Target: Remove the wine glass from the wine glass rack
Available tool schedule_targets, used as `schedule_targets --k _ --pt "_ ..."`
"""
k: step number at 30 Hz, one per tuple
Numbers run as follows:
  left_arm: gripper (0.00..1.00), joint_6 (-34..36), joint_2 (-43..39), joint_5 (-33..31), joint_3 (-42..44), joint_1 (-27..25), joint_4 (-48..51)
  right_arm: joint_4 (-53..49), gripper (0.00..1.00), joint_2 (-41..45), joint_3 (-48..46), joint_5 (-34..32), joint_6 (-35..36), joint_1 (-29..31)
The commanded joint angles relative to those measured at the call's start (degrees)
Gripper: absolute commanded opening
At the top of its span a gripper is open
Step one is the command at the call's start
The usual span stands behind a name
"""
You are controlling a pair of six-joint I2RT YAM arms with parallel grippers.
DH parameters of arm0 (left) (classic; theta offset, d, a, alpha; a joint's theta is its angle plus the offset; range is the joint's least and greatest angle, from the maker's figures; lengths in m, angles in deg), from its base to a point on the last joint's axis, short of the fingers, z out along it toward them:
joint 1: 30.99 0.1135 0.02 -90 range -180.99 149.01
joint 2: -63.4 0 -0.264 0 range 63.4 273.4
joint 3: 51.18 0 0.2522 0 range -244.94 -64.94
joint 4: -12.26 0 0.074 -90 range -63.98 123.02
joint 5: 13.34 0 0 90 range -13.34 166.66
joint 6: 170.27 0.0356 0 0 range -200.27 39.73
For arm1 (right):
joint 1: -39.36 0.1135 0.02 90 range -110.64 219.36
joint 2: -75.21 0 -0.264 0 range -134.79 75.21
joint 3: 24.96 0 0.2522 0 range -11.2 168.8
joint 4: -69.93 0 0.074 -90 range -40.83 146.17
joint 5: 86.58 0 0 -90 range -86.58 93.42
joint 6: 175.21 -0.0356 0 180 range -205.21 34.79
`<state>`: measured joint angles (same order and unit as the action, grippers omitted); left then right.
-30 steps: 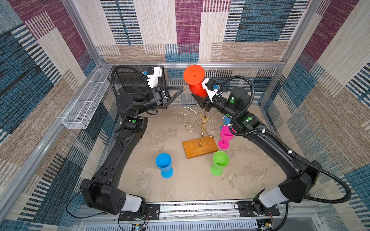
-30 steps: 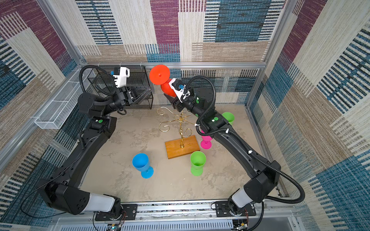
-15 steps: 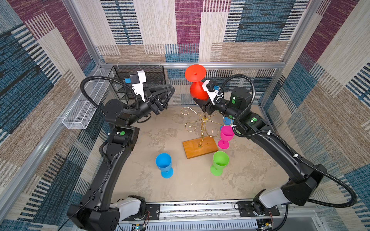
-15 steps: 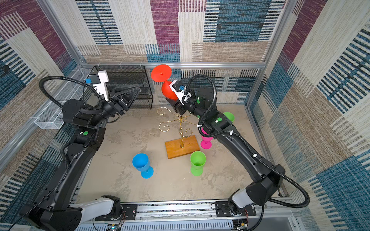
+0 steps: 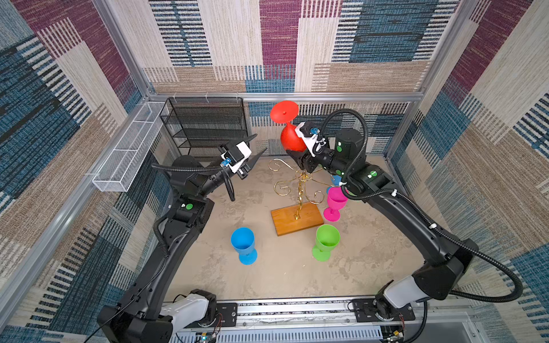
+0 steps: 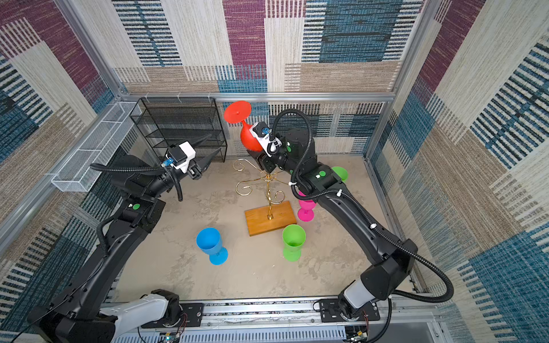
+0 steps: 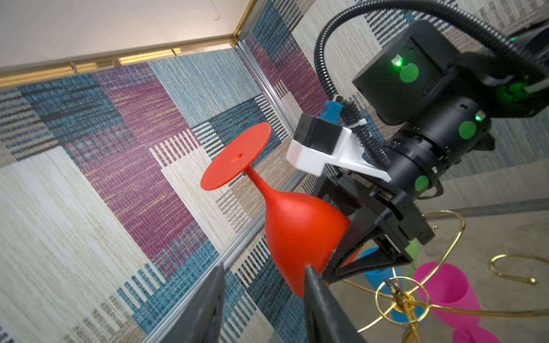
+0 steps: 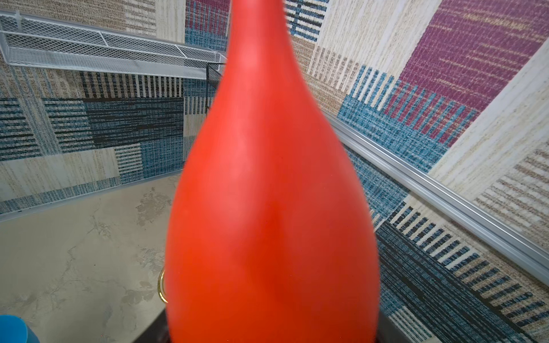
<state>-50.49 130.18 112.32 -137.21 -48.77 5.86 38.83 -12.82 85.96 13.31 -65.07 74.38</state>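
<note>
Swung closer, left claw [image 5: 261, 142] faces wine glass [image 5: 292, 141] gripped in right claw [image 5: 292, 153].

So the left gripper [image 5: 261, 142] is open way wider now than a second ago, jaws clearly apart. Its wrist has rolled, so the white camera [image 5: 240, 151] sits lower. The cable [image 5: 190, 169] that arched up by the shelf [image 5: 208, 124] now lies flat along the arm.

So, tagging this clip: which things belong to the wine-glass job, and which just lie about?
In the job: red wine glass, wine glass rack, right gripper.
Lying about: blue glass, green glass, pink glass, black mesh shelf, white wire basket.
</note>
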Motion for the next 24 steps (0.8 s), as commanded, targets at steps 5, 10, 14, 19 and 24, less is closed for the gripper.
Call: schedule_targets --k 5,10,14,19,24 --pt "0.48 15.6 1.8 -2.0 -3.1 -1.8 -5.5 -0.2 0.59 -0.6 1.1 0.5 -0.8 0.0" --pt "0.47 18.5 3.6 -4.7 -5.1 -3.2 -5.8 -0.4 0.58 -0.8 0.9 0.9 -0.9 0.0" --pt "0.47 19.9 5.0 -4.4 -6.3 -3.9 -5.6 -0.6 0.58 -0.7 0.8 1.4 -1.0 0.1" --pt "0.47 21.0 6.7 -5.6 -8.0 -4.4 -5.4 -0.7 0.58 -0.5 0.4 1.9 -1.0 0.3" --pt "0.47 21.4 8.1 -5.6 -9.6 -4.9 -5.2 -1.1 0.58 -0.5 0.4 1.9 -1.0 0.6"
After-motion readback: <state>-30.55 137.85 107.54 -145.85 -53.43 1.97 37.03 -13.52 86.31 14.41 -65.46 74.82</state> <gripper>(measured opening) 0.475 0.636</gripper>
